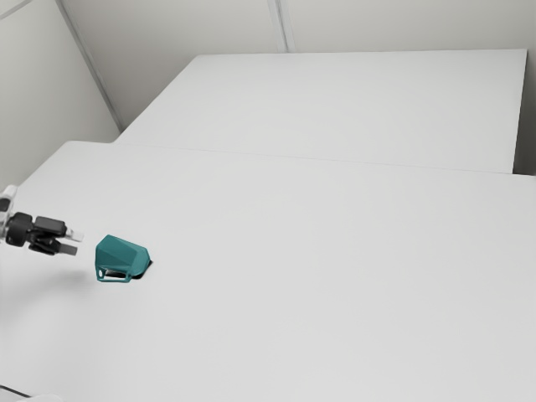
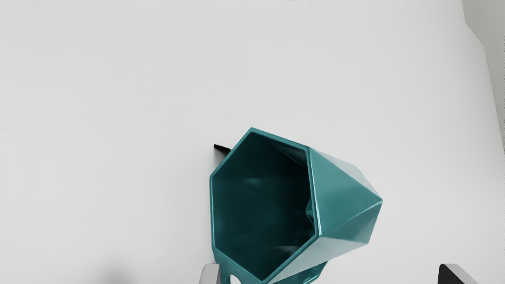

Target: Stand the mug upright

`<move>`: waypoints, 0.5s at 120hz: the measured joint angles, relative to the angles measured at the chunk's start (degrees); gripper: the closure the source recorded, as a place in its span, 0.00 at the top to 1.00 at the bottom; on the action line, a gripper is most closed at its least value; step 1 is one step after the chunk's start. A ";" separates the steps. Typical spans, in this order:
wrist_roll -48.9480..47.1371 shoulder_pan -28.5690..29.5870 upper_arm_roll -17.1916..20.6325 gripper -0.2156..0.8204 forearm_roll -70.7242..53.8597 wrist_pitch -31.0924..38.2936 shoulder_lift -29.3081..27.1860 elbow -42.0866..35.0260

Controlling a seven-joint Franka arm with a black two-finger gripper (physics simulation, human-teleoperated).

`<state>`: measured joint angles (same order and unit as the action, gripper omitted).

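Teal mug (image 1: 124, 254) was seen tipped over on its side on the white worktop (image 1: 335, 268), not upright. Its open mouth was turned toward the wrist camera, and its handle (image 2: 315, 272) was partly seen low along the mug's body. The tool (image 1: 74, 244) was held near the mug, on the exterior view's left of it, with a gap left between. Its fingers were spread wide, with nothing gripped. A small black piece (image 2: 222, 148) was seen just beside the mug's rim, mostly hidden; it couldn't be identified.
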<state>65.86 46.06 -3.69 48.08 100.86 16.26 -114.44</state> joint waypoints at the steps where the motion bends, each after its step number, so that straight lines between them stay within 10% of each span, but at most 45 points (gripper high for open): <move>1: -0.07 -0.01 0.00 0.79 -0.01 -0.12 0.20 0.25; 60: -4.87 -0.05 3.67 0.79 -0.35 -5.29 5.20 5.01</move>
<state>60.98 46.01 -0.03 47.74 95.57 21.46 -109.43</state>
